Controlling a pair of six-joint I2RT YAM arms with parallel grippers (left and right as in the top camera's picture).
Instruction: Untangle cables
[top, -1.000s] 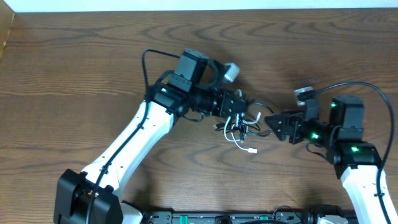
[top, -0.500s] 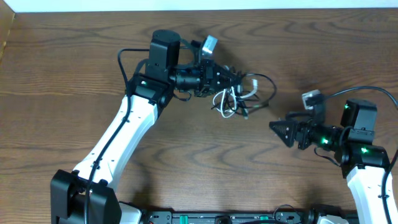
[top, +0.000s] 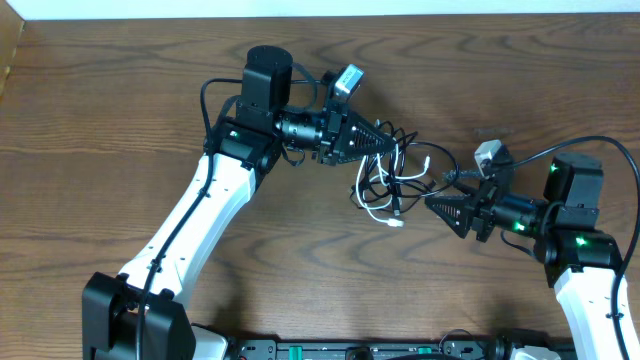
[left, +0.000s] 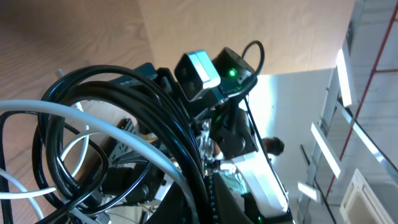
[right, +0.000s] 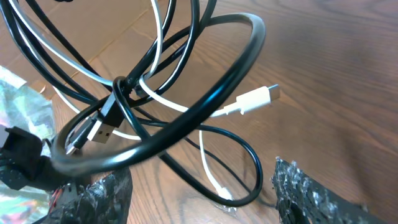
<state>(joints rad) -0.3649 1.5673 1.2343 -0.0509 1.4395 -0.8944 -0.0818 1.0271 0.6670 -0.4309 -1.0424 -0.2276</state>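
The cables (top: 392, 180), one black and one white, hang as a knotted bunch of loops from my left gripper (top: 393, 147), which is shut on the top of the tangle. In the left wrist view the black cable (left: 143, 118) and the white cable (left: 93, 121) fill the foreground and hide the jaws. My right gripper (top: 436, 203) is open just right of the bunch. In the right wrist view its fingers (right: 93, 199) flank a low black loop (right: 252, 168) without touching it. A white plug (right: 256, 99) and a black plug (right: 102, 118) stick out.
Bare wooden table (top: 120, 120) lies all around the tangle. The right arm's own thick black wire (top: 575, 145) arcs above its wrist. The left arm's body (top: 225, 190) slants across the left middle of the table. A white wall edge runs along the far side.
The left gripper lifted the tangle up and away, then swung it back down-right. The right gripper drew back, then moved up-left, close to the hanging loops, its jaws still apart.
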